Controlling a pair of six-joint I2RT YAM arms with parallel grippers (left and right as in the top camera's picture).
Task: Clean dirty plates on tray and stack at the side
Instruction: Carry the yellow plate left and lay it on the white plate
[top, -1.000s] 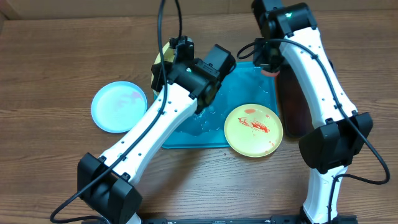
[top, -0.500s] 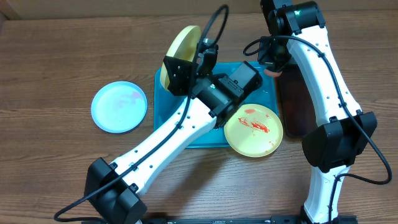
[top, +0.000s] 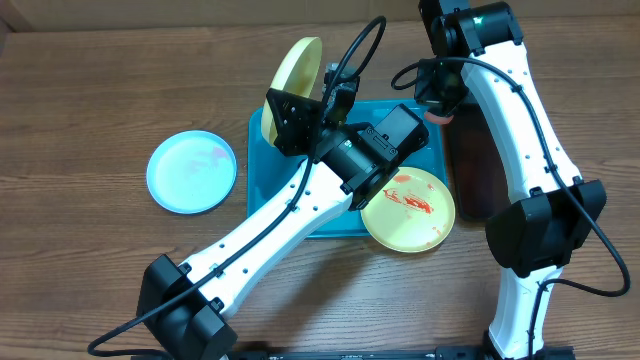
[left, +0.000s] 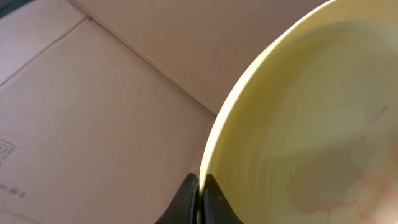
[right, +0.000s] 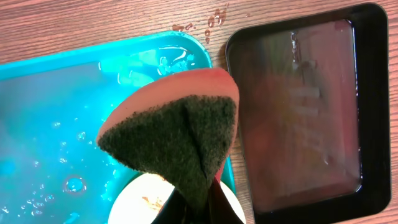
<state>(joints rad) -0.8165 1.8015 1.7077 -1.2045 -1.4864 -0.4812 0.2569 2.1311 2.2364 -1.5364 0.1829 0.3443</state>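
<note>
Left end effector (left: 199, 190) clamped on yellow-green plate (top: 296, 62) rim, tilted above tray (top: 268, 175), 12 o'clock. Right end effector (right: 198, 202) pinching sponge (right: 177, 121), 2 o'clock. Hold your plate steady, sweep sponge flat across face.

Your table (top: 80, 100) is brown wood grain with a matt, faintly streaked finish. The turquoise tray (top: 262, 180) is glossy plastic, wet and beaded with droplets and bubbles in your right wrist view. To its right, the black tray (right: 370, 112) is high-gloss plastic with a mirror-like sheen inside. Your sponge (right: 174, 118) has a soft salmon foam body and a rough, fibrous dark green scouring face. The smeared plate (top: 408, 208), the blue plate (top: 191, 172) and the raised plate (left: 311, 124) are all smooth satin plastic, and the raised one carries a faint pinkish film. Behind it you see matt cardboard (left: 93, 124). Your arm shells (top: 520, 120) are smooth white plastic.
</note>
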